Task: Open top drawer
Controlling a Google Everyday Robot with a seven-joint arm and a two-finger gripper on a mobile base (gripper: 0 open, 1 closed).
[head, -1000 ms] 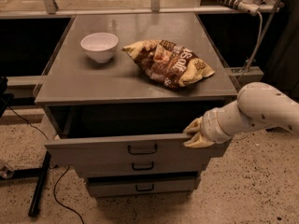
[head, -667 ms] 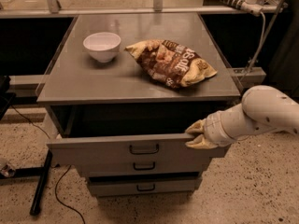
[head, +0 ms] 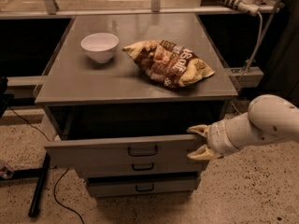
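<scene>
The top drawer (head: pixel 107 152) of the grey metal cabinet stands pulled out a little, with a dark gap above its front and a small black loop handle (head: pixel 142 150) at centre. My gripper (head: pixel 200 142), on a white arm coming in from the right, is at the right end of the drawer front. Its cream fingers (head: pixel 198 130) are spread apart, one at the front's top edge and one lower, in front of its face. It holds nothing.
A white bowl (head: pixel 99 46) and a crumpled snack bag (head: pixel 169 62) lie on the cabinet top (head: pixel 84 85). Two narrower drawers (head: pixel 140 186) sit below, closed. A black stand and cable (head: pixel 39 185) are on the speckled floor at left. A rail runs behind.
My gripper has shifted slightly right and down along the drawer's right end. The drawer stays about as far out as before.
</scene>
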